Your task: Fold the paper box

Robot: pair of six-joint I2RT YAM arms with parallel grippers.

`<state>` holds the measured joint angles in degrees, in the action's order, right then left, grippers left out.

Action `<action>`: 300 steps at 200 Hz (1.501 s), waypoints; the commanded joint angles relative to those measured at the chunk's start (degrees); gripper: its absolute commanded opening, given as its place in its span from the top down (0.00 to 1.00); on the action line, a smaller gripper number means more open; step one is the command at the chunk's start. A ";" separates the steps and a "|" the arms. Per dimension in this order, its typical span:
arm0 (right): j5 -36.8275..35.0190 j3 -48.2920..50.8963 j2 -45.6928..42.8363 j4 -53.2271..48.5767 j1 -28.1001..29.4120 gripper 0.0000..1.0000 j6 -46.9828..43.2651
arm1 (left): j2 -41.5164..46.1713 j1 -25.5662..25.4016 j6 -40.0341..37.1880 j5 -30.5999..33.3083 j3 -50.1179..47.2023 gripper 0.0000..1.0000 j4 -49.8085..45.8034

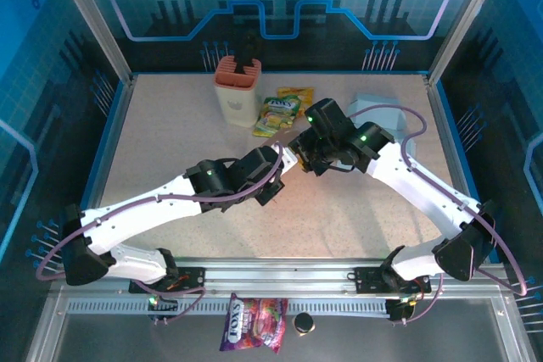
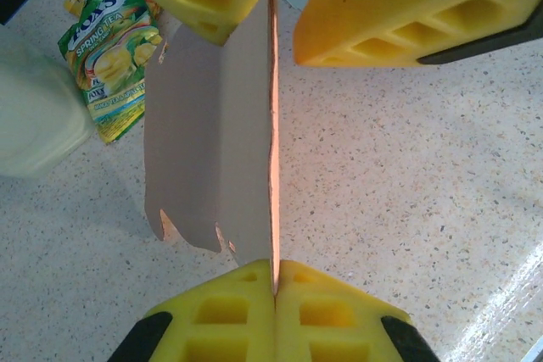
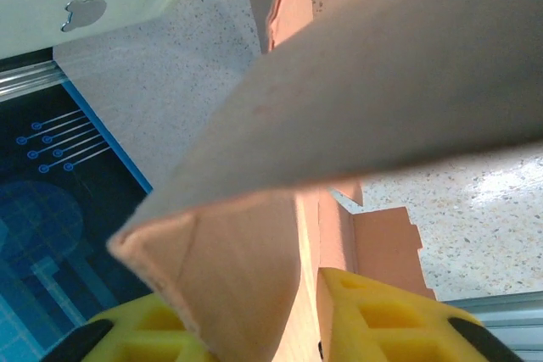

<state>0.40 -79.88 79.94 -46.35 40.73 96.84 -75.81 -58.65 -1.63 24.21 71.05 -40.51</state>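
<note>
While my two arms reach in from either side and meet over the middle of the table [image 1: 161,133], the paper box [image 2: 212,142] sits between them as a thin sheet of brown cardboard turned on edge. One notched flap spreads out flat to the side in my left wrist view. My left gripper [image 2: 274,275] is pressed tight together on the near edge of that card, its yellow pads meeting with only the thin board between them. My right gripper [image 3: 271,311] sits at the opposite edge, facing the left one. Its yellow pads stand a little apart, one on each side of the card, and bent flaps crowd the gap between them, so I cannot tell whether they truly bite or merely flank the box. I also cannot tell whether the box's lower edge touches the speckled surface. Toward the back of the table a white container [image 1: 236,91] with a pink top stands upright, and a green and yellow Fox's packet [image 1: 278,114] lies just to its right. Another Fox's packet, pink [image 1: 253,321], lies on the near rail between my two bases, with a small dark cap [image 1: 303,322] just beside it.
</note>
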 commanded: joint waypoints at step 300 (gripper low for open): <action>2.09 -4.84 10.06 13.54 -4.66 1.00 3.99 | 5.46 38.09 34.58 -38.68 4.16 0.49 -4.24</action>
<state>-0.40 -86.56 88.53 -43.05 37.45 101.14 -71.53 -20.99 33.76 -10.50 78.08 -41.12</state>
